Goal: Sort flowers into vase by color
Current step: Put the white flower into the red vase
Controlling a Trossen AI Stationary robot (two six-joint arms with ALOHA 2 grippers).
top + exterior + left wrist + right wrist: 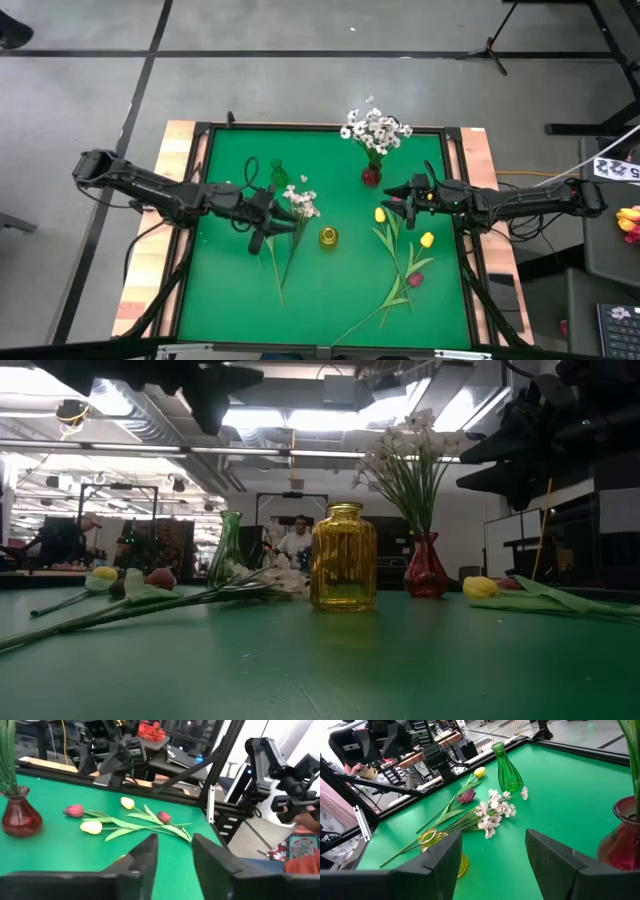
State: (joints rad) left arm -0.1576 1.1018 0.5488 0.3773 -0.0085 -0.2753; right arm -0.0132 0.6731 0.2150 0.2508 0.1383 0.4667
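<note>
A red vase (371, 177) holds white blossoms (375, 128) at the far middle. A green vase (277, 172) and a yellow glass jar (329, 237) stand empty. White sprays (302, 201) lie flat beside the green vase, stems toward the near edge. Yellow tulips (380, 214) and two maroon tulips (415, 280) lie on the right. Another yellow tulip (479, 771) and maroon tulip (466, 796) lie on the left. My left gripper (175, 857) hovers open over the sprays' stems (272, 222). My right gripper (492, 857) is open above the right tulips (393, 198).
A raised dark frame (205, 180) runs round the green mat, with wooden strips (480, 160) outside it. Bare green mat (330, 300) lies toward the near middle. Beyond the table are stands, cables and a person (296, 542) far behind.
</note>
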